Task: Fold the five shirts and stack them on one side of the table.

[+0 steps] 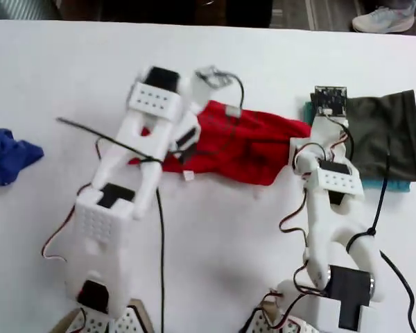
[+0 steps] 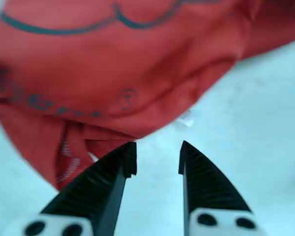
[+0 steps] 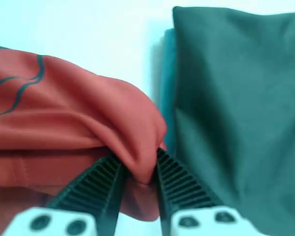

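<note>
A crumpled red shirt (image 1: pixel 246 142) lies across the middle of the table. My left gripper (image 2: pixel 157 152) is open just above the table, its fingertips close to the shirt's hem (image 2: pixel 113 98) and a small white tag (image 2: pixel 186 118), with nothing between them. In the high view the left gripper (image 1: pixel 186 141) sits at the shirt's left end. My right gripper (image 3: pixel 137 164) is shut on a fold of the red shirt (image 3: pixel 78 118) at its right end (image 1: pixel 301 132), right beside a folded dark green shirt (image 3: pixel 241 98).
The dark green shirt (image 1: pixel 388 132) rests on a folded teal shirt (image 1: pixel 399 186) at the table's right side. A crumpled blue shirt (image 1: pixel 7 156) lies at the left edge. Bare white table (image 1: pixel 229 222) spans the front between the arms.
</note>
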{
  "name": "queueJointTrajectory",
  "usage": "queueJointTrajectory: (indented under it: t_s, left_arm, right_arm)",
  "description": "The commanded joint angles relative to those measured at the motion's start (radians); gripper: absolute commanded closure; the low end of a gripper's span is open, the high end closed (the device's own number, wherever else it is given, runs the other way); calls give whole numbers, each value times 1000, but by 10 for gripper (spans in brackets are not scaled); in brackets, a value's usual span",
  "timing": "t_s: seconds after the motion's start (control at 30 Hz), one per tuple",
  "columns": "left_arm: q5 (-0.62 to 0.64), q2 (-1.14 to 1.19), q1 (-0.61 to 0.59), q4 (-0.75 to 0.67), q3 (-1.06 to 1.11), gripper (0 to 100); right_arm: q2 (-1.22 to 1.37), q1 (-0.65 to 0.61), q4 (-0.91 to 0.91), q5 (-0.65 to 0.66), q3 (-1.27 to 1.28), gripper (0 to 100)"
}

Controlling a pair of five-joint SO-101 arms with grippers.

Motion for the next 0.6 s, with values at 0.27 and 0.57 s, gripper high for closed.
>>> queueJointTrajectory:
  t_s: [0.27, 0.57]
  left_arm:
    - [-6, -57, 12, -285, 203, 865]
    - [-38, -66, -32, -565, 478, 868]
  right_arm:
    - [-7, 16, -21, -9, -14, 978]
    - [-7, 16, -21, -9, -14, 978]
